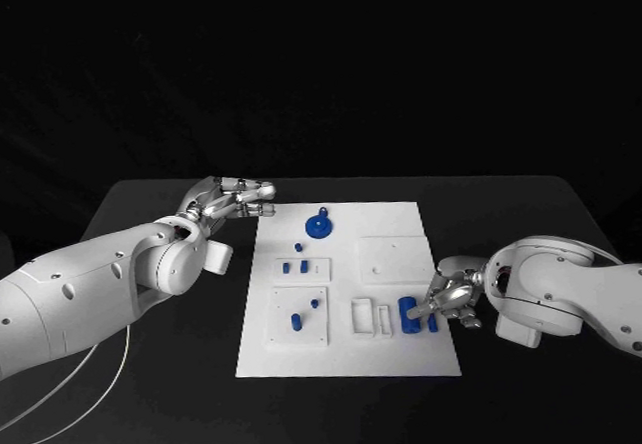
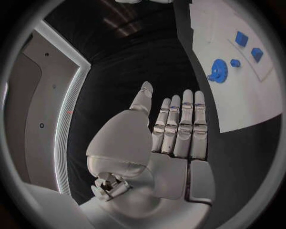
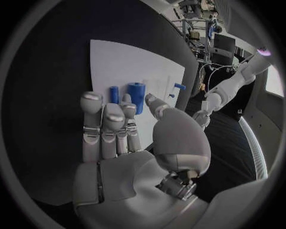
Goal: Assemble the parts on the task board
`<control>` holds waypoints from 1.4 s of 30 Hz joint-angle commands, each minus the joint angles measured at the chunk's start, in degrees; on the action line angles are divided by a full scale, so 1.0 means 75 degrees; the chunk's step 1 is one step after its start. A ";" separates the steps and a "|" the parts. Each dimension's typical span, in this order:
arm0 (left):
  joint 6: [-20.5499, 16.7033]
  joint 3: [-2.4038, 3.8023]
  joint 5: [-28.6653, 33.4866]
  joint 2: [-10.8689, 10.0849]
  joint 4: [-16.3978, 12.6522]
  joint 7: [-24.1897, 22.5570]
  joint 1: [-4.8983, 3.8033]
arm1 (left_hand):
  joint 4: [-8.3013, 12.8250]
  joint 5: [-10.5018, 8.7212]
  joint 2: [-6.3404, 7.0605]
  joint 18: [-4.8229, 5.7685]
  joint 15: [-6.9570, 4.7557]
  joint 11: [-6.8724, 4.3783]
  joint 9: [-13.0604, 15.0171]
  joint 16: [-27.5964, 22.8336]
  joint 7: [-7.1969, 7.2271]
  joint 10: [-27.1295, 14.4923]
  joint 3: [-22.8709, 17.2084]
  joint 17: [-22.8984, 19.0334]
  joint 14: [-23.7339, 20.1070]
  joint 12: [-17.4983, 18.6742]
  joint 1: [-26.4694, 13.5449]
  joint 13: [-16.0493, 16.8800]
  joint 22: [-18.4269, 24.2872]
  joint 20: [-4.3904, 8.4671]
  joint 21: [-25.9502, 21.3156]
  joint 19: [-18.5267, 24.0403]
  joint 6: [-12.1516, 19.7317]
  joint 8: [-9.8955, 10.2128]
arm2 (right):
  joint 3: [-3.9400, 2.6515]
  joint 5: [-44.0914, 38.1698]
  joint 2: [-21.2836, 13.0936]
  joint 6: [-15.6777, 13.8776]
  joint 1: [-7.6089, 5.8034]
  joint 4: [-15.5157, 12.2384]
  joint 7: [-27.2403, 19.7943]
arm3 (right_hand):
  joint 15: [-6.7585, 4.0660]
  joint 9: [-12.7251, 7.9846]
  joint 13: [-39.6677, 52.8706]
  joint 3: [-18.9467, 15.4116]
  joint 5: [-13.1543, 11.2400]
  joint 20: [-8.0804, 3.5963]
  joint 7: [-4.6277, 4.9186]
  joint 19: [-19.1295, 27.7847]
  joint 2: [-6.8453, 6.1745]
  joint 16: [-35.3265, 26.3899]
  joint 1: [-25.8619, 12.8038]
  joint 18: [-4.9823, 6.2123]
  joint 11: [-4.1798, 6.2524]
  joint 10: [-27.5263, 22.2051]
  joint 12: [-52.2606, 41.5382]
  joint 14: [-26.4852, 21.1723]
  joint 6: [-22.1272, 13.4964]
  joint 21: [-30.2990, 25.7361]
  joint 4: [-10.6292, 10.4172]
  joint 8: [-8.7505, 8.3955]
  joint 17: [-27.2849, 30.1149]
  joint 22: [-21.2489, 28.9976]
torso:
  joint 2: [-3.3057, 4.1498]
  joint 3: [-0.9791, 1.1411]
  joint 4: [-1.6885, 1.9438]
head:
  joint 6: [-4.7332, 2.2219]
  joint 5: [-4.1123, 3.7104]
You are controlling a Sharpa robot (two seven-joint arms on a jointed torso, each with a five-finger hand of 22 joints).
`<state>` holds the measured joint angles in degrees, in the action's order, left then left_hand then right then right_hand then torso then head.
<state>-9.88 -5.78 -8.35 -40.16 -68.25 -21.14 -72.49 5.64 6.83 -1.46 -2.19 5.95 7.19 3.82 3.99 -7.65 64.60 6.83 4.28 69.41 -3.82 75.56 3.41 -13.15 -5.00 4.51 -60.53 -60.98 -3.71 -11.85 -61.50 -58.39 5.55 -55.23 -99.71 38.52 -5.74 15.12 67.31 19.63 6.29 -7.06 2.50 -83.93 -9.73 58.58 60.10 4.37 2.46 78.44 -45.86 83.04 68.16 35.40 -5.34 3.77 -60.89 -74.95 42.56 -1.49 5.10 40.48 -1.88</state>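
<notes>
In the middle of the black table (image 1: 147, 201) lies the white task board (image 1: 386, 224), with the blue parts scattered over it. A blue gear (image 1: 317, 226) sits toward the board's eleven o'clock corner, a tiny blue piece (image 1: 299, 248) just below it, and two small blue blocks (image 1: 294, 267) side by side in a pale frame beneath that. Toward seven o'clock a blue peg (image 1: 297, 322) and a smaller blue stud (image 1: 315, 302) rest in a raised square plate. Near five o'clock a thick blue cylinder (image 1: 408, 315) lies beside a thinner blue pin (image 1: 431, 322), next to an empty rectangular slot frame (image 1: 365, 317).

The right hand (image 1: 452, 297) is at the board's four o'clock edge, right over these two pieces. In the right wrist view its fingers (image 3: 104, 126) are bent toward the palm and close together, thumb set slightly apart, and the cylinder (image 3: 136, 97) and pin (image 3: 114, 94) lie just past the fingertips; whether any fingertip touches them cannot be told. Nothing is held.

The left hand (image 1: 235, 199) hovers off the board beyond its ten o'clock corner, over bare table. In the left wrist view its fingers (image 2: 181, 126) are extended flat, side by side, thumb out, holding nothing; the gear (image 2: 218, 71) lies well apart from them on the board (image 2: 238, 102).
</notes>
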 commanded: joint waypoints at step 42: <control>0.0596 0.0002 -0.0258 0.0081 0.0049 0.0117 0.0004 | -0.0645 -0.0133 0.0374 -0.0014 0.0041 0.0022 -0.0005 -0.0020 -0.0052 -0.0019 0.0080 0.0018 -0.0064 0.0009 -0.0312 0.0007 0.0329 -0.0037 0.0012 0.0031 0.0177 0.0009 | 0.0632 -0.0847 0.1217 -0.0504 0.0012 0.0570 0.0357 | 0.0017 -0.0449 0.0219 0.0579 -0.0244 0.0032 0.0087 -0.0393 -0.0107 0.0014 0.0050 -0.0052 -0.0036 0.0041 0.0062 0.0069 -0.0183 0.0182 0.0246 -0.0008 -0.0169 -0.0489 | 0.0007 -0.0008 -0.0007 | 0.0137 0.0093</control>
<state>-6.48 -5.80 -9.92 -39.71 -67.85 -20.08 -72.44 1.15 6.16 0.80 -2.19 6.16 7.20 3.82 3.99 -8.06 64.59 7.50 4.31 69.19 -3.82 73.31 3.42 -10.73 -5.12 4.51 -60.40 -60.16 -3.71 -7.99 -68.21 -49.45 0.23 -56.04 -95.93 39.39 -5.51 39.15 69.09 23.64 3.76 -7.05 3.19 -83.93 -11.50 58.57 58.98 4.37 2.05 78.83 -45.58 83.20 66.05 36.57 -4.09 3.68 -62.10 -74.92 42.60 -1.58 5.03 41.54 -1.22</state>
